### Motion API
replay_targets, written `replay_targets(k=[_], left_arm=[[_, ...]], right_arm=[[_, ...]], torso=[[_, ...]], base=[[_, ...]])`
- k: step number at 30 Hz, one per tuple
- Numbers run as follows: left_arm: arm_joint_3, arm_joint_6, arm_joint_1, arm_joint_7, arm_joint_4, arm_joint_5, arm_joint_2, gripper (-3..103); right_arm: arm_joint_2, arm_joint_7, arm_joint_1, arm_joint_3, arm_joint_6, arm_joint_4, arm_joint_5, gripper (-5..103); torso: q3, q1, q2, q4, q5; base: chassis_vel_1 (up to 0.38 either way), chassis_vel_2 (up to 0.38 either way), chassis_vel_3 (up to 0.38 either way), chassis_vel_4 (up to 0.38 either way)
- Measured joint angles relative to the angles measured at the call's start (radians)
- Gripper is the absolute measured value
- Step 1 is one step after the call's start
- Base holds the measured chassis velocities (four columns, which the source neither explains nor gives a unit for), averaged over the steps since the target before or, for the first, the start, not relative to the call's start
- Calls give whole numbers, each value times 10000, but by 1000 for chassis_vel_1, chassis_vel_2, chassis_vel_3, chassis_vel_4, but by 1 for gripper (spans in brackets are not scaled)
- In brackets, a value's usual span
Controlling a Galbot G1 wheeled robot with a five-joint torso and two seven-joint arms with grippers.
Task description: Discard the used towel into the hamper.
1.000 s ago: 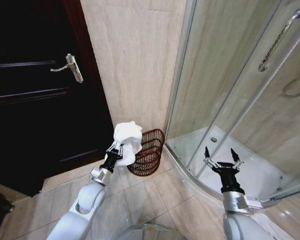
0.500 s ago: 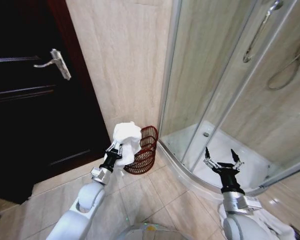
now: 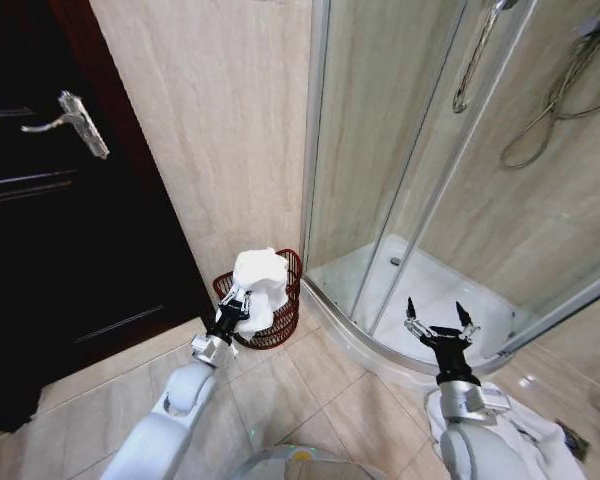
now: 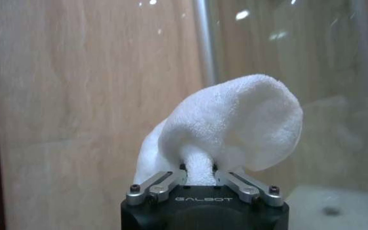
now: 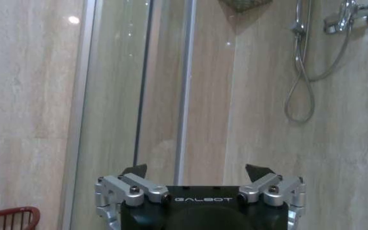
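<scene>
We see our left end effector (image 3: 236,306) clamping the white towel (image 3: 259,285) over the hamper (image 3: 280,325) — tiled floor (image 3: 310,395), shower glass (image 3: 400,170) beside; right end effector (image 3: 440,322) spread wide.

Towel (image 3: 260,285): white terry cloth, bunched into a rounded wad, pinched at its lower end in the left gripper (image 3: 234,311), jaws closed on a narrow fold. Held up in the air, puffed top upward, in front of the hamper's near rim and overlapping its opening in the head view.

Hamper (image 3: 280,325): small round open-weave basket, dark reddish-brown, horizontal ribbed bands, upright on the tiled floor in the corner where the beige wall meets the shower enclosure's curved base. Towel covers most of its front; contents cannot be seen.
</scene>
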Motion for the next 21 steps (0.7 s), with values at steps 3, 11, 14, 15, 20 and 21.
replay_targets(k=[3,11,14,15,20,21], left_arm=[[129,76,-1203,-131,867,265,13,7],[926,801,-3636,487,2039,144,581,7],[1399,1441,-4281,956,2390,156,910,7],[1559,1931,-4537,1242,2465,165,1044,7],[2176,2944,-5526,1935,2998,213,1230,7],[2412,3108,-5897,2153,3302,292,1169,7]], right_arm=[[8,14,71,-83,53,-394,-1,100],[-1,-47,311,-89,179,-1046,-75,100],[3,-33,453,-61,176,-1127,-62,100],[6,-27,495,-50,174,-1135,-45,100],[-4,-12,578,-10,171,-1158,126,100],[-11,-11,585,-3,194,-1194,169,100]], torso=[[6,3,6,0,3],[20,16,32,-5,3],[23,18,38,-2,2],[25,19,41,-2,1],[28,22,50,0,3],[30,24,51,0,3]], base=[[0,0,0,0],[0,0,0,0],[0,0,0,0],[0,0,0,0],[0,0,0,0],[0,0,0,0]])
